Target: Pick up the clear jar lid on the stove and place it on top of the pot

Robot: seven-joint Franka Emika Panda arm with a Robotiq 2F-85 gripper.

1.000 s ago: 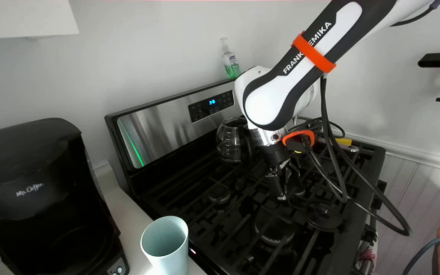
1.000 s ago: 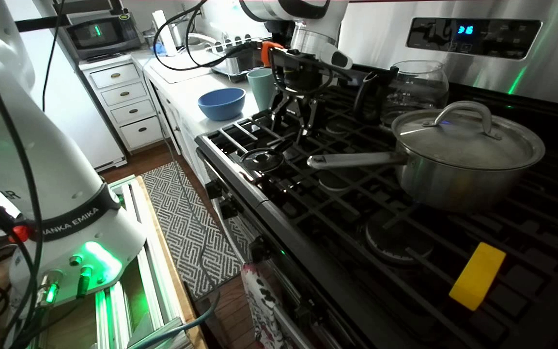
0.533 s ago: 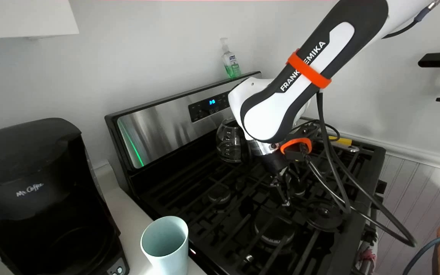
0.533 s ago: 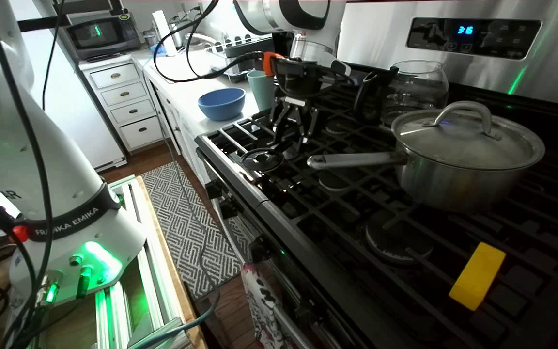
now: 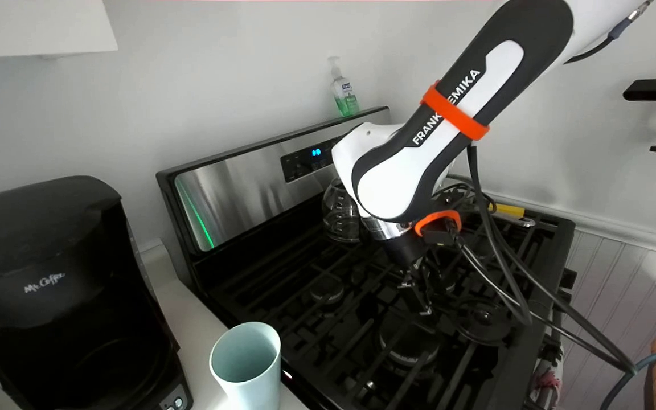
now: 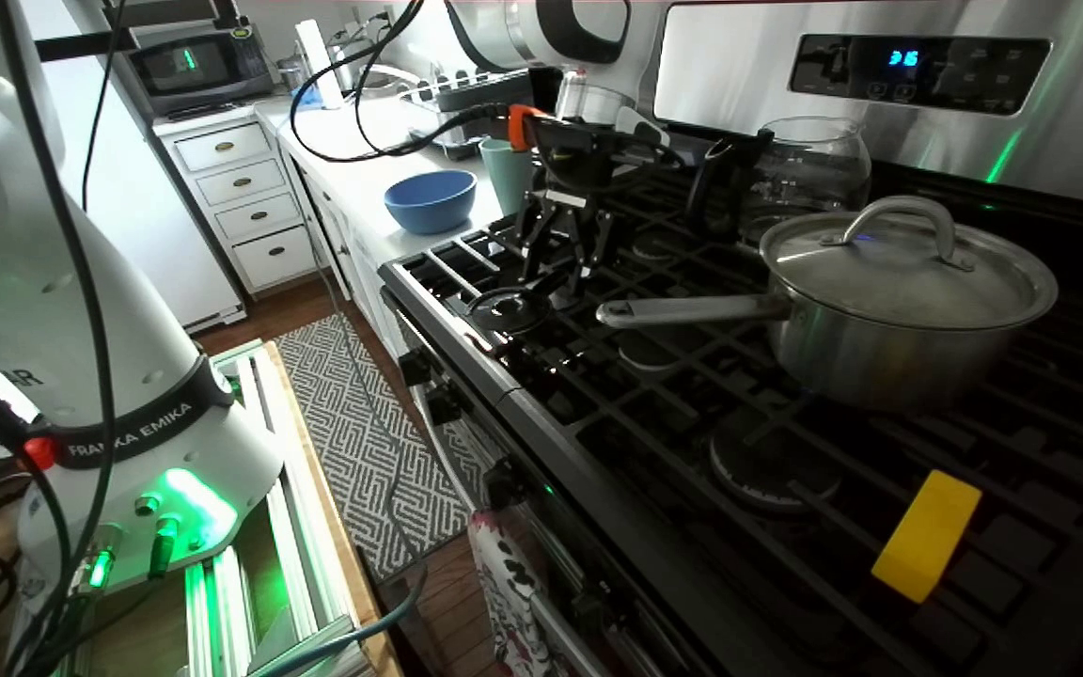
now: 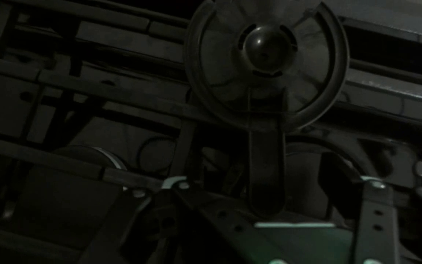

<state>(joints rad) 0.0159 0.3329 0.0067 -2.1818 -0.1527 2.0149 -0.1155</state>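
The jar lid is a round dark lid [image 7: 266,51] with a raised rim, a central dome and a flat tab. It lies on the black grates of the stove [image 6: 654,404] near the front edge, and shows in both exterior views [image 6: 510,310] [image 5: 483,320]. My gripper [image 6: 556,275] is open and points down just above the grates beside the lid, on its tab side. In the wrist view the tab [image 7: 266,165] runs between my spread fingers. The steel pot [image 6: 889,353] stands on the grates with its own lid on. In an exterior view its body is hidden behind my arm.
A glass carafe [image 6: 814,179] stands at the stove's back panel, behind my gripper. The pot's long handle [image 6: 692,310] points toward the lid. A yellow block [image 6: 927,536] lies near the pot. A pale green cup [image 5: 245,364] stands on the counter beside the stove.
My gripper has come down toward the grates and moved slightly closer to the lid's tab. The arm's cables have swung with it. The lid, pot and carafe have not moved.
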